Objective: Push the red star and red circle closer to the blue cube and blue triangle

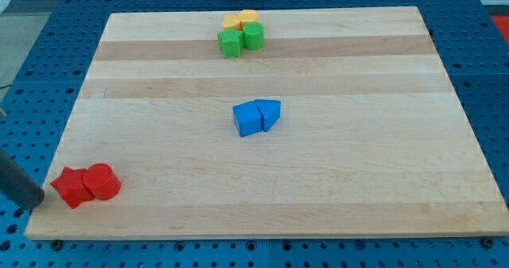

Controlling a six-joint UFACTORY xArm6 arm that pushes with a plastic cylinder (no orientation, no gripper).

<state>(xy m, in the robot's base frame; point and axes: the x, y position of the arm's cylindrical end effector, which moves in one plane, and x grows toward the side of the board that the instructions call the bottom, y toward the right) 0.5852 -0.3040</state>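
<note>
My tip [37,203], a bare rod end effector with nothing to spread or pinch, sits at the counter's [358,196] bottom-left corner, just left of the red star [71,187]. The red circle [102,181] touches the star's right side. Well apart, mid-counter, the blue cube [247,118] touches the blue triangle [270,113].

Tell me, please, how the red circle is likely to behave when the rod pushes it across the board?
The red circle looks like a squat disc lying flat, so it should slide rather than roll or tip. It touches the red star, so both probably move together. My tip sits at the star's left; an off-centre push may swing them apart.
</note>
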